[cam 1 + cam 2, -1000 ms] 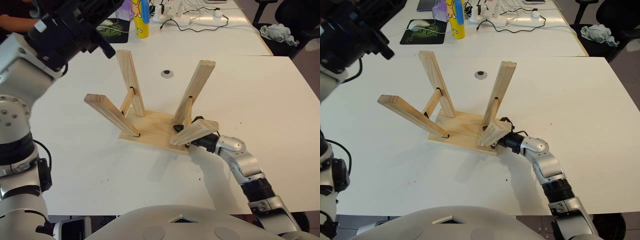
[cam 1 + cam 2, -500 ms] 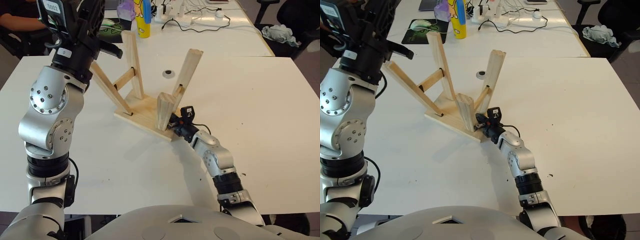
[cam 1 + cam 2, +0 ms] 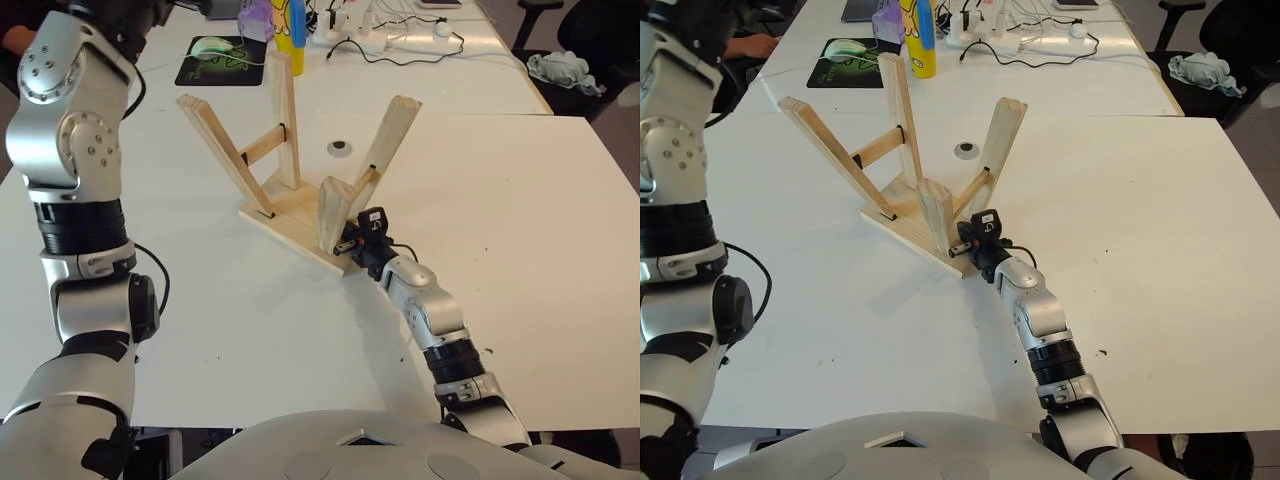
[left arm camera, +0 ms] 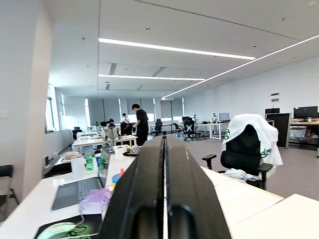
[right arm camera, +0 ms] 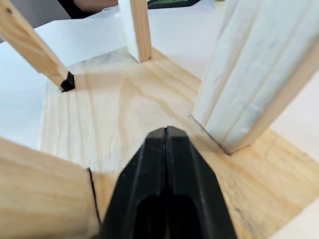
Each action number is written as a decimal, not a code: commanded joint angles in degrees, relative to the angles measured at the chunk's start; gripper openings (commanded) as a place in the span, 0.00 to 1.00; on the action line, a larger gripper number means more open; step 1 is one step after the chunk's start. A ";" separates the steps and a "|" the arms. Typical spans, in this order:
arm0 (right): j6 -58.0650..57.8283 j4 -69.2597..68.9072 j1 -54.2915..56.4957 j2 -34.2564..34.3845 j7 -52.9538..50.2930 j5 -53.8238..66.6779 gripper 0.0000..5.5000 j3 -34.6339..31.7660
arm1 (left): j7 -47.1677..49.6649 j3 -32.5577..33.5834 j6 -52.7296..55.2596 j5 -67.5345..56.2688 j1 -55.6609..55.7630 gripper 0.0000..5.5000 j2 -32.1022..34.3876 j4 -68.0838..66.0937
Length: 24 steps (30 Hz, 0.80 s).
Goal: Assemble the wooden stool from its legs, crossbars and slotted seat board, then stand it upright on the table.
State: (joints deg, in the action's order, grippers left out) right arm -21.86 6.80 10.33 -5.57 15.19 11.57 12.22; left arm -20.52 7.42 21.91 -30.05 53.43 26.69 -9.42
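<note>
From the head, looking down, an upside-down stool of pale wood (image 3: 290,170) sits near the middle of the broad white table (image 3: 520,220). Its flat rectangular seat board (image 3: 290,222) is down on the tabletop and its four square legs (image 3: 225,150) splay upward. A short crossbar (image 3: 262,148) ties the two legs on the left side, and another joins the two on the right. The right hand (image 3: 355,242), black and narrow, lies low at the board's near right corner, just beside the nearest leg (image 3: 335,212). Beyond the stool a small dark round disc (image 3: 340,148) is set in the tabletop. On the next table back are a yellow bottle (image 3: 920,50), a green-and-black mouse mat (image 3: 215,62) with a pale mouse (image 3: 210,45) on it, and a white power strip (image 3: 375,40).

From the left wrist, the left hand (image 4: 164,142) is up in the air above the tables, pointing out across an open office. Its two black fingers (image 4: 144,189) are pressed flat together with nothing between them. Below lies a grey laptop (image 4: 75,191), and off to the side stands a black office chair (image 4: 246,149) with a white cloth over its back.

From the right wrist, that hand's fingers (image 5: 144,169) are clenched tip to tip, gripping nothing. The tip is over the bare grain of the seat board, in the space between the legs. One thick leg rises from the board close by. Whether the tip touches the wood I cannot tell.
</note>
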 commanded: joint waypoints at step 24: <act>-9.89 10.18 -5.13 -2.93 2.25 -4.84 0.00 3.82 | 1.62 -7.36 21.93 4.36 -27.43 0.00 1.00 12.75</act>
State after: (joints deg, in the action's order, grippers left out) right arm -21.24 7.25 11.67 -5.96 17.43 9.89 13.24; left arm -21.63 5.85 36.44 -28.02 39.81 31.23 -1.59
